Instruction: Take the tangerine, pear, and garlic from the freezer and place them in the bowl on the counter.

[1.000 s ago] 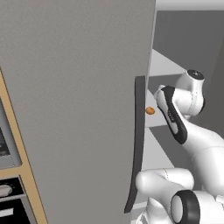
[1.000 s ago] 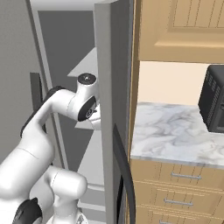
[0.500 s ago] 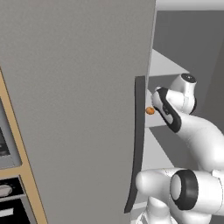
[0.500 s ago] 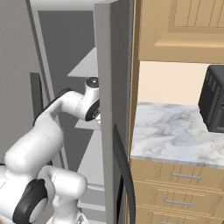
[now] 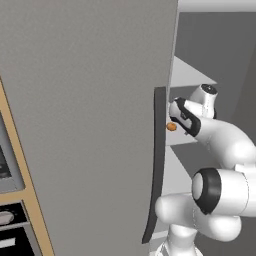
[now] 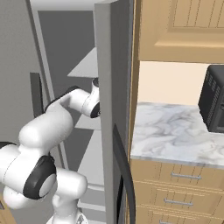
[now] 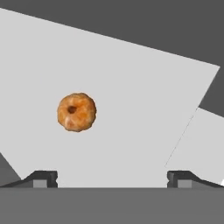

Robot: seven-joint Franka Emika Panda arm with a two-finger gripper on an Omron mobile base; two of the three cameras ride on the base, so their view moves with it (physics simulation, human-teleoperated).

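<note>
Between the spread jaws [image 7: 112, 177], which pinch nothing, the hand view looks onto a pale grey freezer shelf [image 7: 144, 131] where the tangerine [image 7: 76, 112] lies alone, ahead and off to the left of their midline, its stem dimple turned toward the camera. It looks light, round and apt to roll, with a skin that gives a little, so a gentle hold across its widest middle seems best. Seen from the left base, the fruit sits on that shelf just past the freezer door [image 5: 90, 115] and its dark handle [image 5: 156, 165], beside the arm's wrist.
</note>
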